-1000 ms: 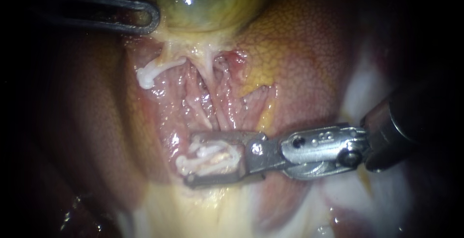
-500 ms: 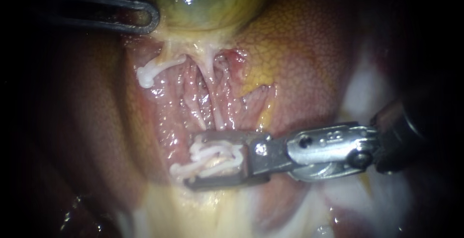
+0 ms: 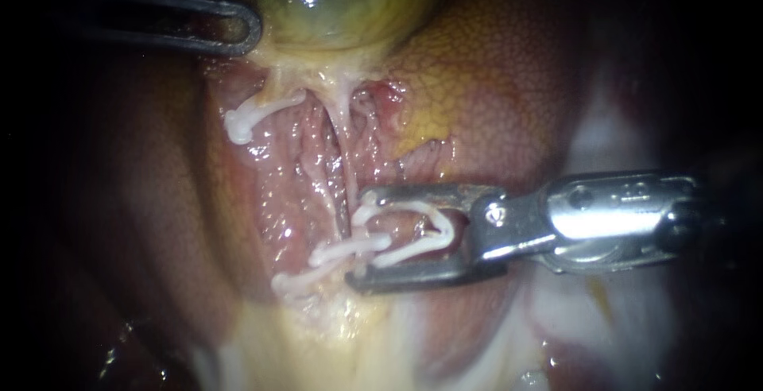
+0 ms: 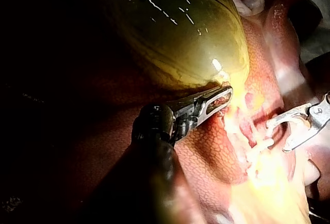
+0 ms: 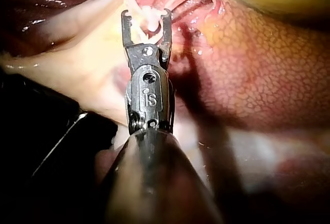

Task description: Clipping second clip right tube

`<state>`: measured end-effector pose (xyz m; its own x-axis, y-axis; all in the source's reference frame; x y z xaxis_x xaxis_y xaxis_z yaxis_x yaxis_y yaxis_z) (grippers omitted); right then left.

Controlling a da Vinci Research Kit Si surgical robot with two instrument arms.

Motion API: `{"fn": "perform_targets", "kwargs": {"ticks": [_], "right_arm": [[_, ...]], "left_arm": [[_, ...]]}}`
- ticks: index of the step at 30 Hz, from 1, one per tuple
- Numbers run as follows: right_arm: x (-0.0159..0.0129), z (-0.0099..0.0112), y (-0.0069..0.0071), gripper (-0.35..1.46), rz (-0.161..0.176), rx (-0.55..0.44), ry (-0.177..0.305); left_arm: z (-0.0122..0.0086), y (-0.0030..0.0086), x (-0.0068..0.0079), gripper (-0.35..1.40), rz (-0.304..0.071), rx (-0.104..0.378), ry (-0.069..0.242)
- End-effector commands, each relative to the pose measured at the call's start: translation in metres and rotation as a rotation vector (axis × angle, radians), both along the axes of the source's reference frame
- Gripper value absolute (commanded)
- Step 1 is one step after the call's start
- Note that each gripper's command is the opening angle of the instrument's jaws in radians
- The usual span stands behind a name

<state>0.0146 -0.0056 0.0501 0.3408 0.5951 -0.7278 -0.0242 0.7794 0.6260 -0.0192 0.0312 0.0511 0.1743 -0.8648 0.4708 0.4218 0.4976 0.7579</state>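
Below the gallbladder, toward the near middle of the field, the right tube is straddled by the right instrument. Its jaws are held apart, with nothing clamped. The gallbladder's near edge is gripped by the left instrument, its jaws clenched on it. An open clip is loaded. A poor bite is to be feared, because only part of the tube might be caught. The nearer jaw tip could also snag the liver bed. The tube's long axis is pointed from far to near, so it is laid more across the jaws than along them.
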Motion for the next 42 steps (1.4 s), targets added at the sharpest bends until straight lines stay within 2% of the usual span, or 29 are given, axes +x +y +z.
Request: {"fn": "perform_targets", "kwargs": {"ticks": [1, 11, 15, 21, 24, 29, 32, 33, 35, 42], "right_arm": [[-0.0001, 0.0003, 0.0000, 0.44, 0.003, 0.008, -0.003], [0.0006, 0.0041, 0.0002, 0.44, 0.032, 0.085, -0.021], [0.0016, 0.0052, 0.0003, 0.44, 0.035, 0.129, 0.006], [0.0031, 0.0068, 0.0004, 0.44, 0.022, 0.209, 0.094], [0.0037, 0.0071, 0.0006, 0.43, 0.008, 0.250, 0.179], [0.0041, 0.0073, 0.0008, 0.41, -0.041, 0.288, 0.323], [0.0041, 0.0069, 0.0006, 0.38, -0.077, 0.299, 0.382], [0.0042, 0.0067, 0.0005, 0.36, -0.094, 0.302, 0.394], [0.0042, 0.0062, 0.0003, 0.34, -0.105, 0.303, 0.400], [0.0049, 0.0056, 0.0008, 0.25, -0.090, 0.308, 0.412]], "left_arm": [[0.0000, 0.0000, 0.0000, -0.35, 0.000, 0.000, 0.000], [0.0000, 0.0000, -0.0001, -0.35, 0.000, 0.000, 0.000], [0.0000, 0.0000, -0.0001, -0.35, 0.000, 0.000, 0.000], [0.0000, 0.0000, -0.0002, -0.35, 0.000, 0.000, 0.000], [0.0000, 0.0000, -0.0002, -0.35, 0.000, 0.000, 0.000], [0.0000, 0.0000, -0.0002, -0.35, -0.001, 0.000, 0.000], [0.0000, 0.0000, -0.0002, -0.35, -0.001, 0.000, 0.000], [0.0000, 0.0000, -0.0002, -0.35, -0.001, 0.000, 0.000], [0.0001, 0.0000, -0.0002, -0.35, -0.001, 0.000, 0.000], [0.0001, 0.0001, -0.0003, -0.35, -0.001, 0.000, 0.001]]}}
